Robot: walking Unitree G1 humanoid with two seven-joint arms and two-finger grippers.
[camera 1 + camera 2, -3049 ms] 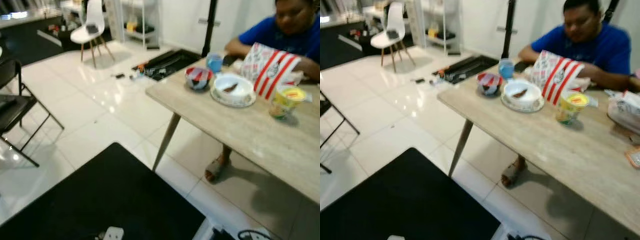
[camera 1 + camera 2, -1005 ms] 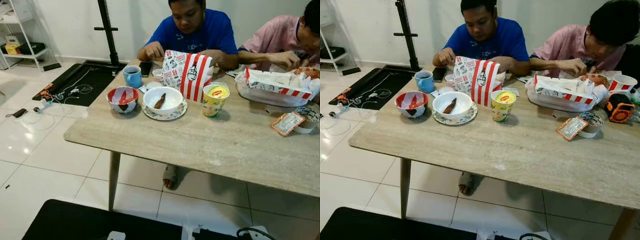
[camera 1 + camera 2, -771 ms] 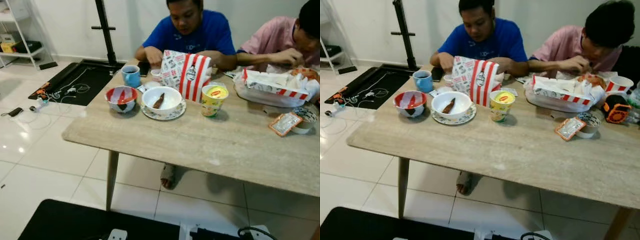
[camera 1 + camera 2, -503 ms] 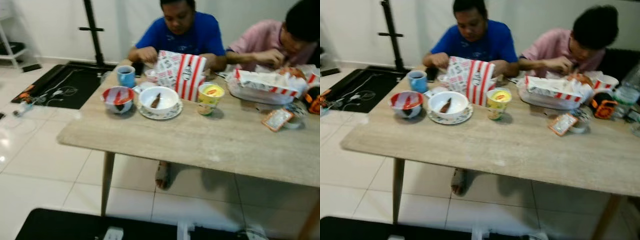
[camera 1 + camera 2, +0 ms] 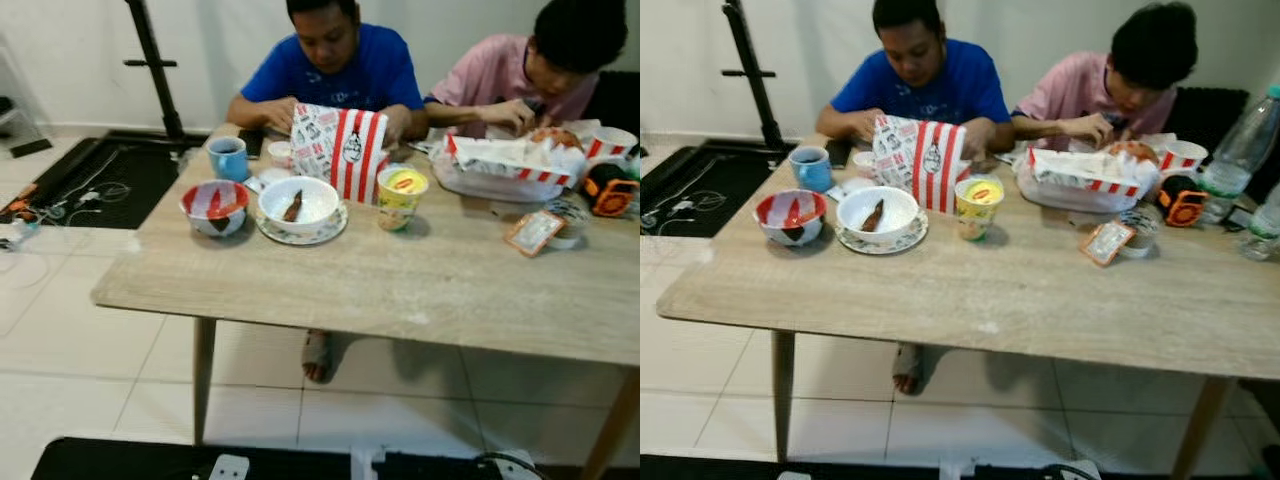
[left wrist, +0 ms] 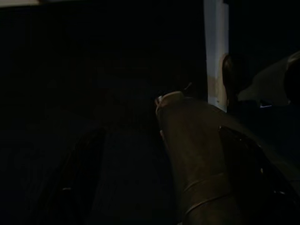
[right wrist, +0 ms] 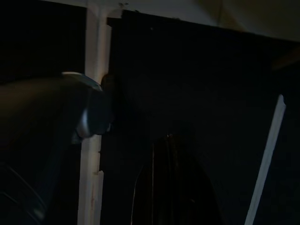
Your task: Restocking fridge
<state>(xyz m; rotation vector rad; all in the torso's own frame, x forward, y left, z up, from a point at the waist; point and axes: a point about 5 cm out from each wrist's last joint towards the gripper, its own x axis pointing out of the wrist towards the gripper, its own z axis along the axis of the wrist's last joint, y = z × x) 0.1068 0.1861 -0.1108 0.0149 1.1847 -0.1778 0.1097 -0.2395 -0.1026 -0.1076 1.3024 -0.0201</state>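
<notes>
Food for restocking sits on the pale wood-grain counter (image 5: 1040, 290): a yellow-lidded cup (image 5: 978, 207) just beside a red-and-white striped paper bag (image 5: 925, 150), near a white bowl (image 5: 877, 213). Two seated people eat behind. Whether either end effector is released or clenched cannot be told; both wrist views are dark.

The near half of the wooden table (image 5: 970, 290) lies bare — open reach. Farther back bowls (image 5: 877, 213), a yellow cup (image 5: 978, 205), a striped bag (image 5: 922, 149) and two seated people (image 5: 915, 85) block passage.

Clear plastic bottle (image 5: 1238, 150), teal cap, upright at the wooden table's (image 5: 1040, 300) right end, second bottle (image 5: 1264, 232) near it
</notes>
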